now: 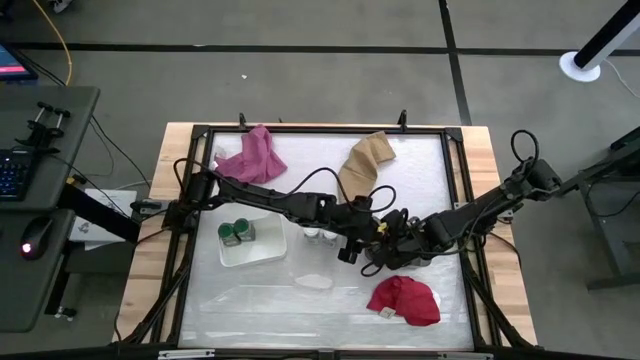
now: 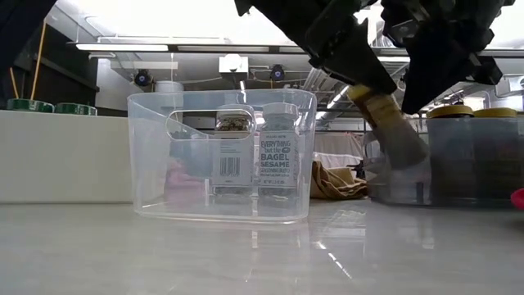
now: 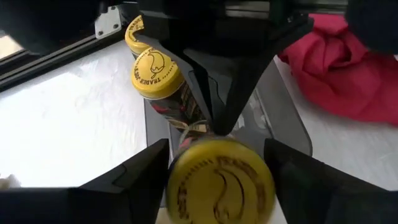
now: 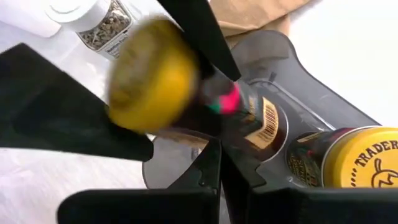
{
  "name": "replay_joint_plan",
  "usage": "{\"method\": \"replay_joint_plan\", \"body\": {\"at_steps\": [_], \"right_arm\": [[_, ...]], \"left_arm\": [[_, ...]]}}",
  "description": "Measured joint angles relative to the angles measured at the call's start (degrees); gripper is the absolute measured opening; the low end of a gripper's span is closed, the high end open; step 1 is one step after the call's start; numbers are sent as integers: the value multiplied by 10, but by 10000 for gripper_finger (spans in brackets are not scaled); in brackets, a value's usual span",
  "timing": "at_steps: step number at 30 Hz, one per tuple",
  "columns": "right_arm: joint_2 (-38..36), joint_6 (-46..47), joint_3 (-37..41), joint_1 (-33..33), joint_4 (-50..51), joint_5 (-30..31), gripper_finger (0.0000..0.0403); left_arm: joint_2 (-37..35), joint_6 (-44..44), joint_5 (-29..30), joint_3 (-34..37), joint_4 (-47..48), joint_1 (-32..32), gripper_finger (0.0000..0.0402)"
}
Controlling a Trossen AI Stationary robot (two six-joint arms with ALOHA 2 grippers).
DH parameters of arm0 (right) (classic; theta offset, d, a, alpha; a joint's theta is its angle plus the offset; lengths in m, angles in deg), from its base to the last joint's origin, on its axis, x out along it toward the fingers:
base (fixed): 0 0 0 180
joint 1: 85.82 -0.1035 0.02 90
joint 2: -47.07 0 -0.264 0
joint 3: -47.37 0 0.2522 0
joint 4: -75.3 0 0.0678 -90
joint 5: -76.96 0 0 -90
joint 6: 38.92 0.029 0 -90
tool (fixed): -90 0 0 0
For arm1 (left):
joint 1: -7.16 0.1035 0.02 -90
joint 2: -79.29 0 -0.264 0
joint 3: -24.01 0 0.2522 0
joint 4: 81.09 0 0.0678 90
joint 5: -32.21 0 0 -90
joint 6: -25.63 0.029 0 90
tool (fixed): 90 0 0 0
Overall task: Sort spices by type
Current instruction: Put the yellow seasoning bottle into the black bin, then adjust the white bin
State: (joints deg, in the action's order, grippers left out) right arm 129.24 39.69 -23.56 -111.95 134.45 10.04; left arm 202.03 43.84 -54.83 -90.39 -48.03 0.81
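A yellow-lidded amber jar (image 3: 217, 183) stands tilted between the fingers of my left gripper (image 1: 352, 248) over the grey tray (image 4: 292, 56), right of the table's middle. Two more yellow-lidded jars (image 3: 155, 71) stand in that tray. My right gripper (image 4: 224, 163) is shut, its tips just short of the tilted jar's body (image 4: 252, 121); I cannot tell whether they touch. White-lidded jars (image 2: 278, 156) stand in a clear tray (image 2: 155, 188). Green-lidded jars (image 1: 236, 232) stand in the white tray (image 1: 268, 250). My left gripper is open around the tilted jar at its lid end (image 3: 186, 186), one finger (image 3: 134, 171) on each side of it. The fingers slant down from the table's left. The jar leans with its lid up and its base low inside the grey tray (image 2: 409, 160).
A pink cloth (image 1: 255, 155) and a tan cloth (image 1: 368, 155) lie near the far edge, and a red cloth (image 1: 405, 300) lies near the front right. A small white patch (image 1: 313, 282) lies before the trays. Both arms crowd the middle.
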Motion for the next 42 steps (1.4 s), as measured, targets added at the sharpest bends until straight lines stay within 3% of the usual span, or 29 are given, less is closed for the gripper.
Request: {"method": "replay_joint_plan", "body": {"at_steps": [9, 15, 25, 33, 36, 42], "right_arm": [[0, 0, 0, 0, 0, 1, 0], [0, 0, 0, 0, 3, 2, 0], [-8, -26, -2, -10, 3, -49, 0], [-43, -42, -3, -17, 9, -70, 0], [-54, -53, -3, -18, 4, -73, 0], [-72, -70, -3, -18, -5, -62, 0]], "left_arm": [[0, 0, 0, 0, 1, 0, 293], [-11, 4, 3, 0, 10, 0, 296], [-41, 35, 24, 0, 79, 3, 296], [-105, -21, 18, 0, 178, 35, 296], [-141, -60, -18, 8, 224, 54, 296], [-269, -151, -65, 131, 204, 65, 296]]}}
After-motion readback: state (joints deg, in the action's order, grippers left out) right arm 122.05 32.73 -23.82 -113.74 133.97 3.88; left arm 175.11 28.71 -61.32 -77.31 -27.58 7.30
